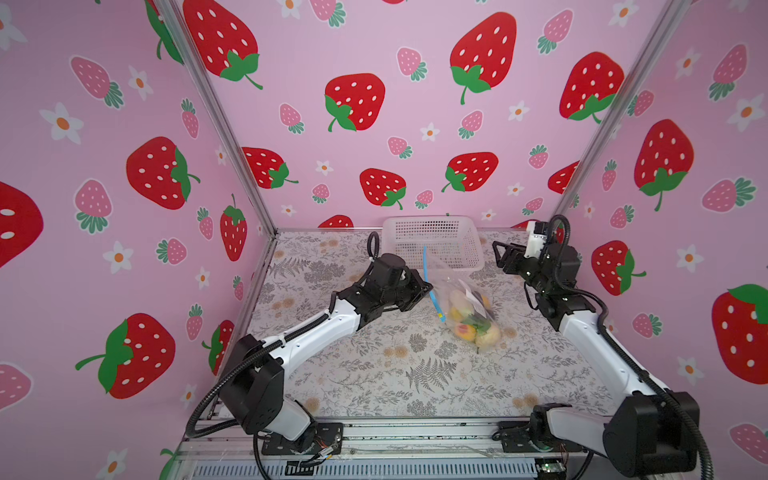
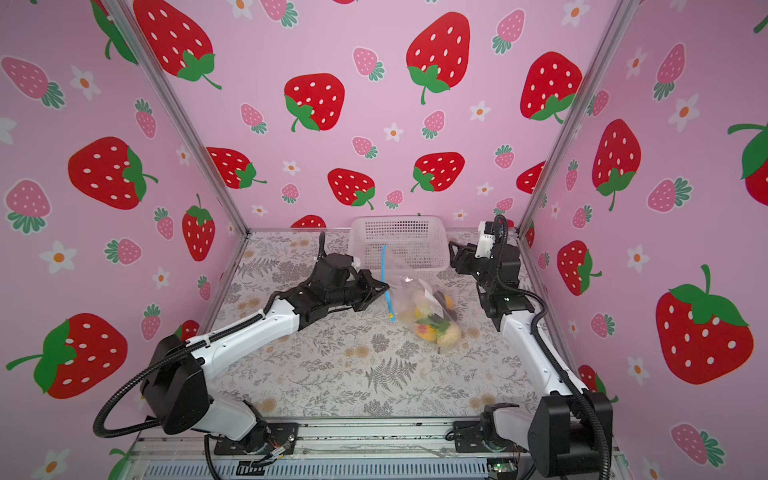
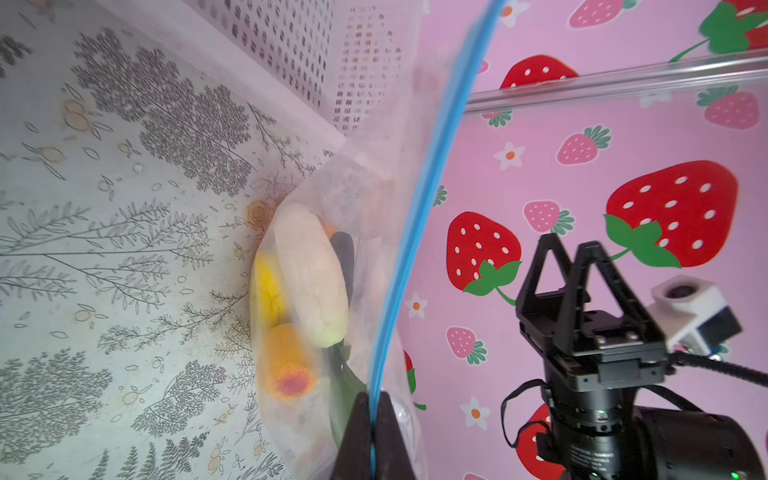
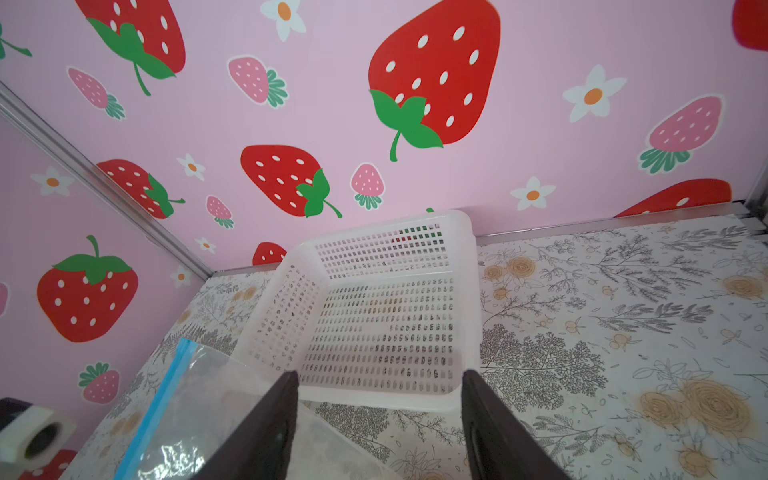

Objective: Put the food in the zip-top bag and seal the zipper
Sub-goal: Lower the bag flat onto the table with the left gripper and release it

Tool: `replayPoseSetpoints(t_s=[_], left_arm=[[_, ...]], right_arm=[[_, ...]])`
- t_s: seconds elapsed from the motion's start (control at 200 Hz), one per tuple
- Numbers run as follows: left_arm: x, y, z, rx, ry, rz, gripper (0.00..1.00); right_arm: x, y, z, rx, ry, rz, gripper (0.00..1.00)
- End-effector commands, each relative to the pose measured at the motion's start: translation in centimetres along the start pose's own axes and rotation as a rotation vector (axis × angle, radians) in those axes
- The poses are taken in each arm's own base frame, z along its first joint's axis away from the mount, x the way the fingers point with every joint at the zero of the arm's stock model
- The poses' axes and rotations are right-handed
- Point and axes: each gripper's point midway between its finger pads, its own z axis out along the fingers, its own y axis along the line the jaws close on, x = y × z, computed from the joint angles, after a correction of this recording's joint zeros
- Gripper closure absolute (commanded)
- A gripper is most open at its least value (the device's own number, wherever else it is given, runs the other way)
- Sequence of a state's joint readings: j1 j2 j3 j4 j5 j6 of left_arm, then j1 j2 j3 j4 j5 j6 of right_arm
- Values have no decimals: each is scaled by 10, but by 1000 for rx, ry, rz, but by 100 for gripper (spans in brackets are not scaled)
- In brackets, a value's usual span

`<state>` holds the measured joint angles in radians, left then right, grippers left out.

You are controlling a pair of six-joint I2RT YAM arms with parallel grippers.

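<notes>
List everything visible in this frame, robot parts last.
zip-top bag: one, clear with white label, mid-table in front of the basket
zipper: one, light blue, along the bag's mouth
food: several pieces, yellow, orange, beige, green, dark; inside the bag
basket: one, white perforated, empty, back of table
table: one, grey floral cover
walls: three, pink strawberry print, around the table
left gripper: one, black, shut on the zipper
right gripper: one, black, open, empty, right of the basket

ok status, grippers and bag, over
Left gripper shut on light blue zipper strip. Right gripper open, empty. Toy food inside clear crinkly plastic bag. Nothing blocking.
</notes>
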<state>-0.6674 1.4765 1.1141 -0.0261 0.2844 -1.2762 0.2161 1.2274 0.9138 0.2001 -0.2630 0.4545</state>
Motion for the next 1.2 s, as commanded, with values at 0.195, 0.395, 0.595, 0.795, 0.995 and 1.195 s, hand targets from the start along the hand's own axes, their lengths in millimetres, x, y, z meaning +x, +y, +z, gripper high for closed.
replayPoseSetpoints(t_s=[0.195,0.395,0.595,0.795,0.995,1.195], left_arm=[[-20,71,-39,-62,-25,-83,100],[-35,129,-65,-151,-71,-108,100],[-46,205,-88,-280,-124,-146,100],[-44,273,-107,-458,-163,-153,100],[-63,287,-116,-501,-211,-138,100],[-78,285,-106,-516,-191,-113,100]], right_arm=[[34,37,15,-68,116,-62,37],[73,56,20,-98,213,-101,37],[121,78,24,-144,318,-118,38],[165,115,27,-226,397,-196,43],[190,133,33,-267,444,-262,46],[202,132,37,-263,471,-294,47]])
